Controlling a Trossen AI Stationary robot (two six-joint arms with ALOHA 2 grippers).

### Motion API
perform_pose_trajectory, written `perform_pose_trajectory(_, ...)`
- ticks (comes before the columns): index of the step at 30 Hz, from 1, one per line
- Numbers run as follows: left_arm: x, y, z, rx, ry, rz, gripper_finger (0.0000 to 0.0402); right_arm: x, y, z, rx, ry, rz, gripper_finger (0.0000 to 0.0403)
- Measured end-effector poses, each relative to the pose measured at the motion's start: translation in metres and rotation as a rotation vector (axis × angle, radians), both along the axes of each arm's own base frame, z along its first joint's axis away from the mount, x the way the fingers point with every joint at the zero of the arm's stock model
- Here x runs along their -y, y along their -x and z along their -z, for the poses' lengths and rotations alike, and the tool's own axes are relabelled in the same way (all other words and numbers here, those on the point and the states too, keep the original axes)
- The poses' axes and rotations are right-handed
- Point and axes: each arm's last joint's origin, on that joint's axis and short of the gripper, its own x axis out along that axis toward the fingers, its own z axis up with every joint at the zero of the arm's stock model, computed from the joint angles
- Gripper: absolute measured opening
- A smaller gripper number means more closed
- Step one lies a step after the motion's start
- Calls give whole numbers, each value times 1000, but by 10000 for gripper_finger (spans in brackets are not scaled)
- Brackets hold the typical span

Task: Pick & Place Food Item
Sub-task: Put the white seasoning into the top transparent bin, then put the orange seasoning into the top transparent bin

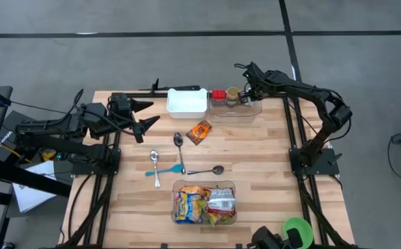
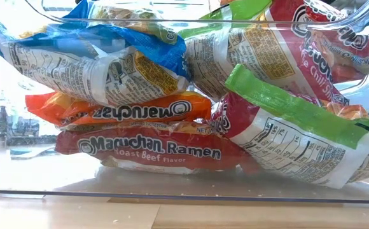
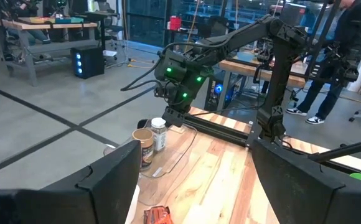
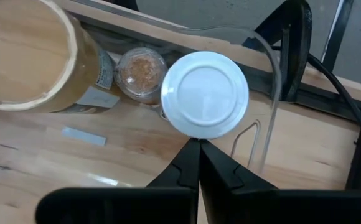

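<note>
At the table's far right, a clear tray [image 1: 249, 111] holds a white-lidded jar [image 4: 205, 93], a small spice jar [image 4: 142, 71] and a tan-lidded jar. My right gripper [image 4: 199, 146] hangs over this tray, shut and slanting down, with its tips at the white lid's edge. It shows as the right gripper [image 3: 171, 115] in the left wrist view. An orange snack packet [image 1: 200, 131] lies flat on the table mid-way. My left gripper [image 1: 152, 112] waits open and level at the far left, holding nothing. My right gripper's shut fingertips [image 4: 190, 155] come from above, slanting down, and stand right at the rim of the white lid [image 4: 196, 134] of the upright jar in the tray. Whether they touch the lid I cannot tell.
A white bin [image 1: 187, 102] stands left of the clear tray. Three spoons [image 1: 180, 155] lie mid-table. A clear bin [image 1: 204, 203] of ramen packs [image 2: 153, 149] sits at the near edge and fills the low view. People stand beyond the table [image 3: 336, 56].
</note>
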Motion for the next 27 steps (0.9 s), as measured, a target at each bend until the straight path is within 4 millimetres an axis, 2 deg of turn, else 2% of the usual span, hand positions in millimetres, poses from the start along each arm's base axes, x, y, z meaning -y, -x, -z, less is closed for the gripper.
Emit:
perform_pose_trajectory(12, 0, 0, 0, 0, 0, 0, 300, -4, 2, 1, -36, -33, -6, 0)
perform_pose_trajectory(19, 0, 0, 0, 1, 2, 0, 300, -15, -2, -1, -88, -23, -8, 0)
perform_pose_trajectory(23, 0, 0, 0, 2, 3, 0, 300, -28, -3, -12, -95, 10, -2, 0)
perform_pose_trajectory(27, 0, 0, 0, 1, 3, 1, 300, -46, -1, -35, -34, 65, -14, 0)
